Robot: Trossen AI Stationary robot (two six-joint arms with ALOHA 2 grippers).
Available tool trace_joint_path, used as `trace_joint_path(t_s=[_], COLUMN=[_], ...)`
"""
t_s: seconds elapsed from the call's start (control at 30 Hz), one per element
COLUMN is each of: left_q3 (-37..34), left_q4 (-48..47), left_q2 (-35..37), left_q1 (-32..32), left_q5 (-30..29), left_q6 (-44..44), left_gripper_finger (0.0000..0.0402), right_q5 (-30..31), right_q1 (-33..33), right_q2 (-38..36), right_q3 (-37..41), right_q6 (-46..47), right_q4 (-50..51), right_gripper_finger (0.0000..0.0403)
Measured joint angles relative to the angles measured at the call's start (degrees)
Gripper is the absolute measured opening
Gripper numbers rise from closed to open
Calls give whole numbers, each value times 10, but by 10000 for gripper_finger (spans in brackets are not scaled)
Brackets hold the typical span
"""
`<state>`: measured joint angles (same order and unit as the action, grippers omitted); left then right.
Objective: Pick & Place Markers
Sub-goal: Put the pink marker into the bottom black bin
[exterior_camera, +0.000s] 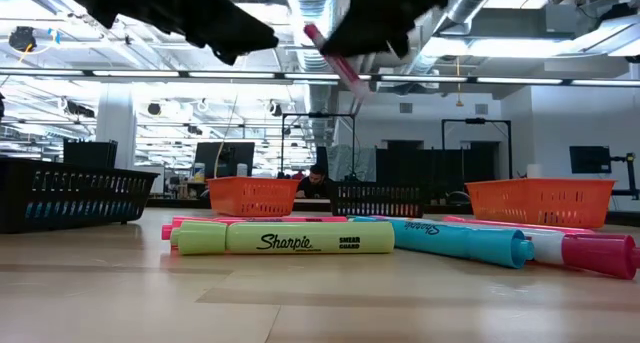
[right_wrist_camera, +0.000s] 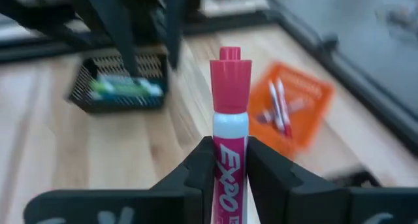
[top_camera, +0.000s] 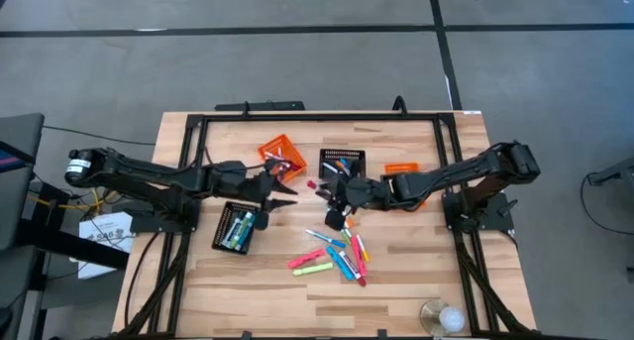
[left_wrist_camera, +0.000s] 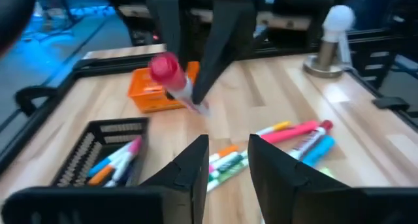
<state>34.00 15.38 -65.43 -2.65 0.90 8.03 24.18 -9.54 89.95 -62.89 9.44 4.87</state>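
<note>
Two arms meet above the tabletop (top_camera: 416,281). The right gripper (right_wrist_camera: 230,160) has its fingers pinching a pink marker (right_wrist_camera: 230,129) low on its barrel, so the capped end stands clear beyond the fingertips. The left gripper (left_wrist_camera: 227,160) faces it with fingers spread and empty, the pink marker just ahead of them. Loose markers (top_camera: 337,256) lie below on the wood. Judged as a handover: the left fingers should straddle the free capped end squarely and close before the right ones ease off, or the marker may tilt and drop.
</note>
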Motion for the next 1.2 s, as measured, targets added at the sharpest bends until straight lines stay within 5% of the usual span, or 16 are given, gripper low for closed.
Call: trace_joint_path(t_s=[0.27, 0.5, 1.2], left_q3=[0, 0, -1], left_q4=[29, 159, 218], left_q2=[-38, -99, -134], left_q1=[-9, -20, -15], left_q5=[0, 0, -37], left_q6=[0, 0, -15], left_gripper_finger=[154, 183, 146], right_q5=[-1, -3, -31], right_q1=[-20, -13, -1], right_q2=[5, 21, 77], right_q3=[0, 1, 0], right_q6=[-65, -70, -94], right_q4=[-110, -158, -260], right_gripper_finger=[69, 68, 68])
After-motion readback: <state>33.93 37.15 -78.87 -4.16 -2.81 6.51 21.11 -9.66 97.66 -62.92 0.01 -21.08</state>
